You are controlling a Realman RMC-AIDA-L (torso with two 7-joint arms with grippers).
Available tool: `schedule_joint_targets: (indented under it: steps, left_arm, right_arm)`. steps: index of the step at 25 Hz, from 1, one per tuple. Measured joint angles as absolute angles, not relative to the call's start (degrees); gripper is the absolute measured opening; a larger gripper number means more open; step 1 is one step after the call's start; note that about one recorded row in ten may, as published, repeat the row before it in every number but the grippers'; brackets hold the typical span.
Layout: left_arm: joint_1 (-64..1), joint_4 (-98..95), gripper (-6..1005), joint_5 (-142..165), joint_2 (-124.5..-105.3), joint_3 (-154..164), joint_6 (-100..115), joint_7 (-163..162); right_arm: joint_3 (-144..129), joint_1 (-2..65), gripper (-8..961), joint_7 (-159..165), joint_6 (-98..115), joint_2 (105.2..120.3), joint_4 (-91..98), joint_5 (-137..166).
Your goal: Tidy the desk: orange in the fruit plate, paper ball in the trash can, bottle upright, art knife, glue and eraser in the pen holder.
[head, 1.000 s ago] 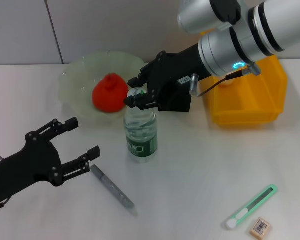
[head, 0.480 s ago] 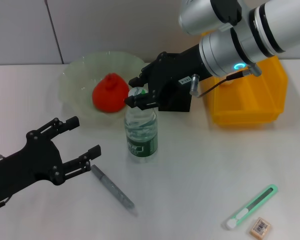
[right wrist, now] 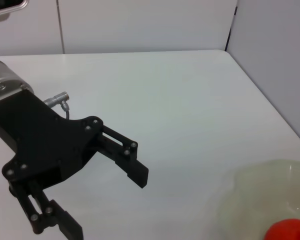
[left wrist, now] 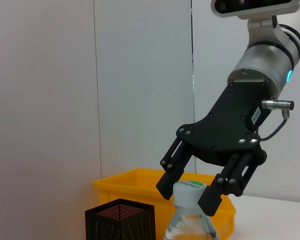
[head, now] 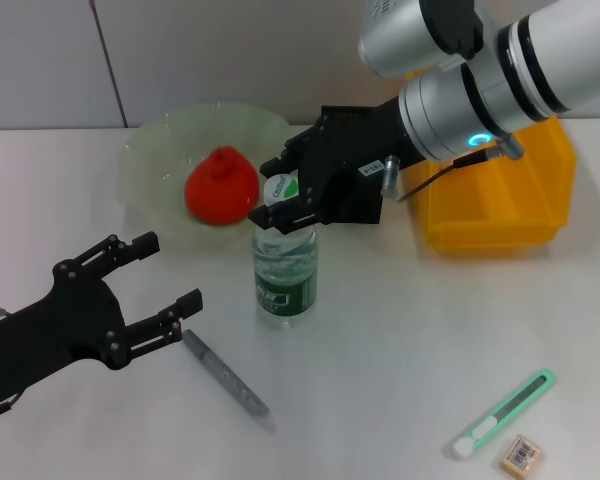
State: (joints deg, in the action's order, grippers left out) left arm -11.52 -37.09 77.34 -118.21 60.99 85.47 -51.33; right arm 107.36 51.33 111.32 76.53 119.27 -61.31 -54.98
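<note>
The right tool [head: 276,203], fingers spread around the cap of the upright bottle [head: 285,268], is released; judged light, smooth, thin-walled, so grip the rigid cap, while the left tool [head: 152,287] hangs open nearby.

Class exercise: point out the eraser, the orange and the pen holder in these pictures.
eraser [head: 521,454]: head view, on its barcode sticker.
orange [head: 221,186]: head view, middle of the fruit, inside the glass bowl.
pen holder [left wrist: 120,221]: left wrist view, front mesh wall below the rim.

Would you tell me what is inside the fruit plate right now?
The orange sits inside the fruit plate. The right tool covers the plate's near right rim, so anything there is hidden.
</note>
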Motion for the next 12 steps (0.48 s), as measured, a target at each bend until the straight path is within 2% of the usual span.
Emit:
schedule_joint_targets:
  steps: [4,12]
  left_arm:
    - [-11.52,-37.08,827,77.34,-118.21,60.99,85.38,-51.33]
    - [-11.52,-37.09,827,77.34,-118.22,60.99,85.36,-51.36]
  right_arm:
    - [107.49,51.03,562,111.23,76.22,119.26,-61.49,-55.12]
    - [107.18,49.78,613,111.30,76.29,119.26,-64.55,-55.87]
